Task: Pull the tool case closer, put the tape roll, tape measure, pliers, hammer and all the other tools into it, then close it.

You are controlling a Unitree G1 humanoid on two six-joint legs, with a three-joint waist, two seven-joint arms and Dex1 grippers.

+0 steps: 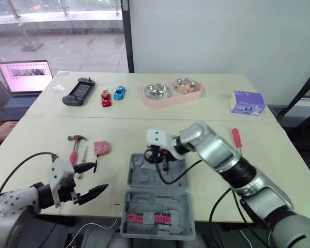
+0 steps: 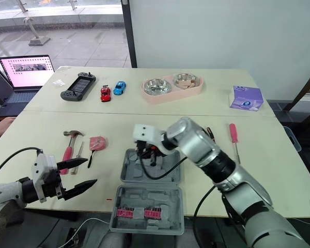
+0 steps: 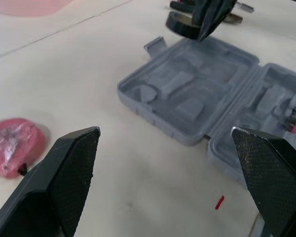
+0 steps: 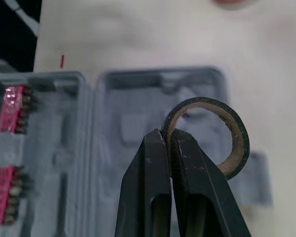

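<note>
Right gripper (image 4: 170,134), clamped on the partly finger-hidden tape roll (image 4: 240,136), hovers over the open tool case (image 1: 144,199) holding pink bits (image 1: 136,217); left gripper (image 1: 101,176) agape.

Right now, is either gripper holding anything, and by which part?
Right gripper pinches the tape roll by its ring wall, above the tool case. Left gripper is open, empty.

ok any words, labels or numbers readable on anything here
No text is readable.
The laptop screen: too small to read.
The purple tissue box: print too blurred to read.
The tool case and tape roll: no markings visible.
</note>
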